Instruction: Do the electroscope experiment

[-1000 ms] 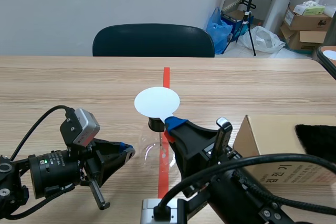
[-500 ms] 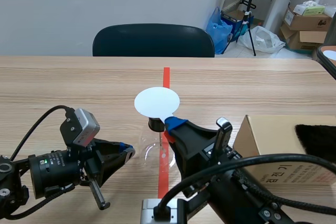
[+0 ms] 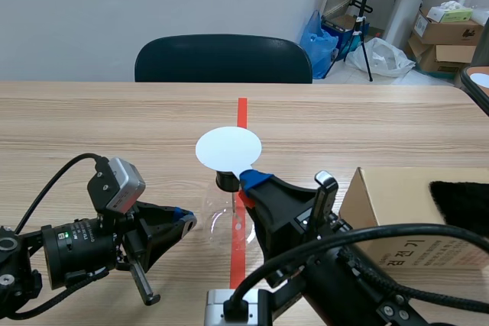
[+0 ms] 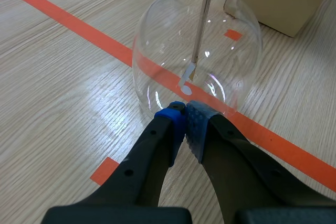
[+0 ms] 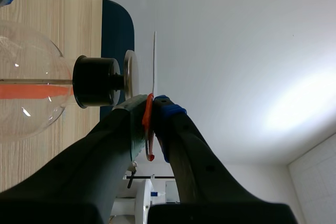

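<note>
Clamping a thin white round disc [image 5: 154, 59] by its edge, the right hand [image 5: 152, 103] holds it just above the grey metal plate [image 5: 128, 74] that caps the clear round glass flask [image 4: 197, 61]. I cannot tell whether disc and plate touch. An orange-red piece [image 5: 149, 129] shows between this hand's fingers, beside the disc. In the scene view the disc hides the plate and sits over the black stopper [image 3: 226, 181] in the flask's neck. The flask stands on the wooden desk [image 3: 114, 127], on the orange-red tape line. Inside it a thin metal rod [image 4: 202, 19] hangs from the stopper, with small pale leaves [image 4: 186, 77] at its lower end. The left hand [image 4: 184, 109] is low over the desk, its fingers clenched together on nothing. Its blue pads [image 4: 170, 119] are at the flask's wall, touching it or just short. Beside the right arm stands a brown cardboard box [image 3: 397, 219] with a black furry cloth [image 3: 462, 204] on top. A dark chair [image 3: 223, 59] stands across the desk.
</note>
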You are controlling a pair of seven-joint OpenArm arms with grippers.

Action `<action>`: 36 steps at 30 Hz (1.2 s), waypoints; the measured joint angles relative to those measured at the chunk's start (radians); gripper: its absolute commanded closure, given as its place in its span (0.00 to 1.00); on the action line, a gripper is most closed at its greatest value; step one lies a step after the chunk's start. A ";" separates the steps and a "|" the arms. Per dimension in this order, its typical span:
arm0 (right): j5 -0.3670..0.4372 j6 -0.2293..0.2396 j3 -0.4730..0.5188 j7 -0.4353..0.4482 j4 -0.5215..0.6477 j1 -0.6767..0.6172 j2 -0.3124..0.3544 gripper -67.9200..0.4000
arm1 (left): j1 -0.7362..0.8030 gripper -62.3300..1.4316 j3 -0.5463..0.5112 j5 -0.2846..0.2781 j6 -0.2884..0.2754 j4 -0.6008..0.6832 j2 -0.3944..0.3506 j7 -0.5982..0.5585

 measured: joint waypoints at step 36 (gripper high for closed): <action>0.000 0.000 0.000 -0.690 0.000 0.000 0.000 0.98 | 0.000 0.93 0.000 0.000 0.000 0.000 0.000 0.000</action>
